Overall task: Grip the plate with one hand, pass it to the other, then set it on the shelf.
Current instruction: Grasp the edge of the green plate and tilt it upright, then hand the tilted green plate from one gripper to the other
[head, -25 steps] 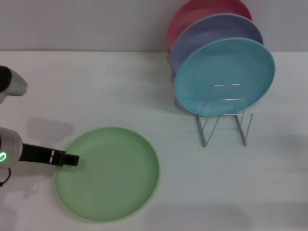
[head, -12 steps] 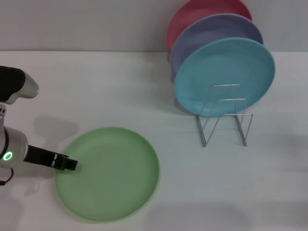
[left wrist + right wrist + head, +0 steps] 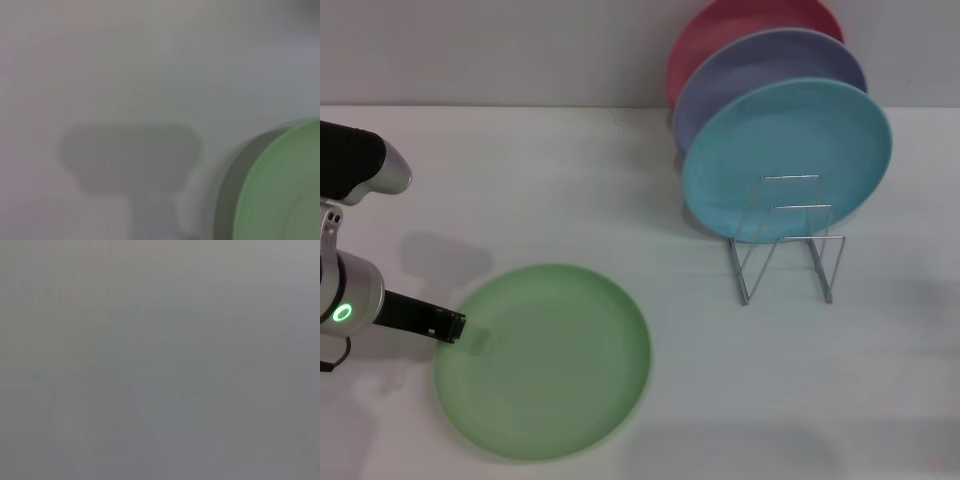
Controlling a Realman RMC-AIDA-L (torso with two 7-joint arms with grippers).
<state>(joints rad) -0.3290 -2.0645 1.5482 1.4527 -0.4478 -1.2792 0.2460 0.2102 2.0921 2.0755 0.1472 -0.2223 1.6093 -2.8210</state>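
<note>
The light green plate (image 3: 545, 360) lies flat on the white table at the front left. Its rim also shows in the left wrist view (image 3: 285, 185). My left gripper (image 3: 448, 326) reaches in from the left edge, its black tip at the plate's left rim. The silver wire shelf (image 3: 788, 240) stands at the right. The right gripper is out of view; the right wrist view shows only plain grey.
A turquoise plate (image 3: 786, 160) stands upright in the shelf, with a lavender plate (image 3: 760, 70) and a pink plate (image 3: 720, 30) behind it. The white table (image 3: 570, 190) runs back to a grey wall.
My left gripper has drawn back to the left, from over the plate's left part to its rim. The arm's upper part has come further into view. The plate has not moved.
</note>
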